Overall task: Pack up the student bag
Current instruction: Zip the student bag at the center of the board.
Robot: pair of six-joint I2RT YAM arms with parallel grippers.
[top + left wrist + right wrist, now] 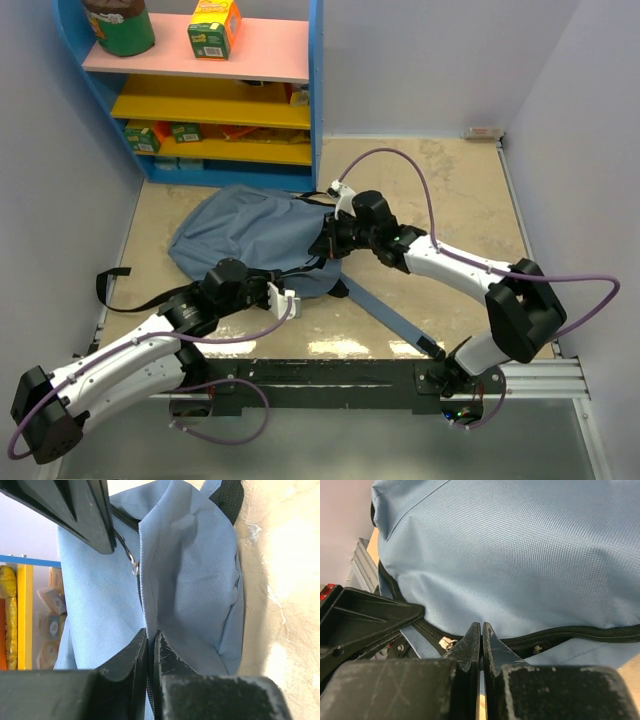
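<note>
Left end effector [151, 636], right end effector [481, 628] pinch student bag [240, 235]; interior hidden.

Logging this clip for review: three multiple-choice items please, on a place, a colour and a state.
1. The soft slate-blue fabric backpack lies: A on a shelf; B on the beige table; C on the floor.
2. The top board of the blue shelf unit is: A pink; B green; C black.
3. The left gripper is: A wide open; B holding a box; C shut on the backpack.
B: it rests on the table before the shelves. A: the board shows pink. C: its fingers pinch fabric by the zipper.
</note>
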